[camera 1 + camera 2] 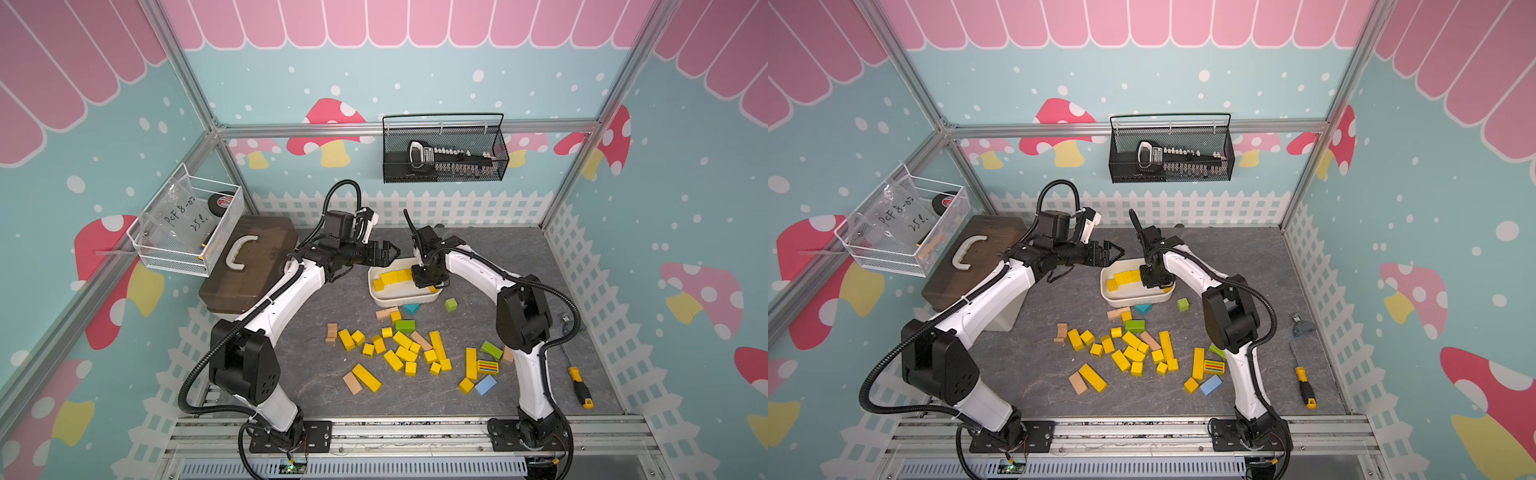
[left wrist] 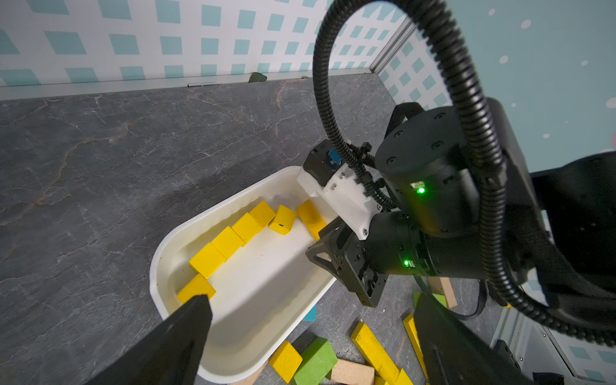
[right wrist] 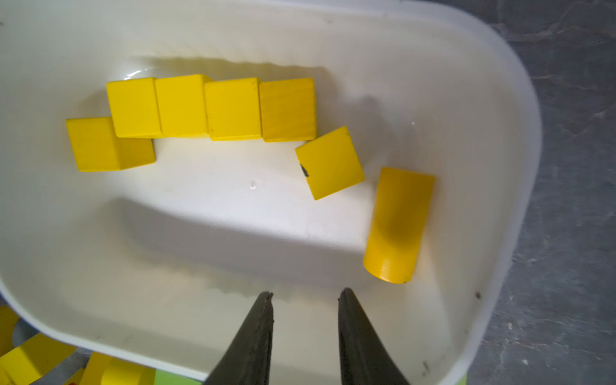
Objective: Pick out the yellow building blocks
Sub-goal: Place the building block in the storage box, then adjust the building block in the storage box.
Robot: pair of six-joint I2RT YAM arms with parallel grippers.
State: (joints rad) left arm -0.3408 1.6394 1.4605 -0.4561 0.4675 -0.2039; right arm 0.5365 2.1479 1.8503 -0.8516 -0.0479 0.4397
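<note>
Several yellow building blocks [image 1: 392,276] lie in a white tray [image 1: 399,300] at the middle of the table: a row of cubes [image 3: 230,108] and a rounded yellow piece [image 3: 398,223] beside them. Many more yellow blocks [image 1: 403,353] are scattered in front of the tray, one of them with coloured stripes [image 1: 487,367]. My right gripper [image 3: 305,295] hangs over the tray's right end, slightly open with nothing between its fingers. My left gripper [image 2: 311,300] hovers wide open and empty above the tray's left edge [image 2: 160,266], as both top views show [image 1: 1117,251].
Green [image 1: 405,325], teal [image 1: 410,308], blue [image 1: 485,384] and tan blocks [image 1: 352,382] lie among the yellow ones. A brown case [image 1: 249,262] stands at the left, with a white wire basket [image 1: 187,224] above it. A black mesh basket [image 1: 444,149] hangs on the back wall. A screwdriver [image 1: 581,386] lies at the right.
</note>
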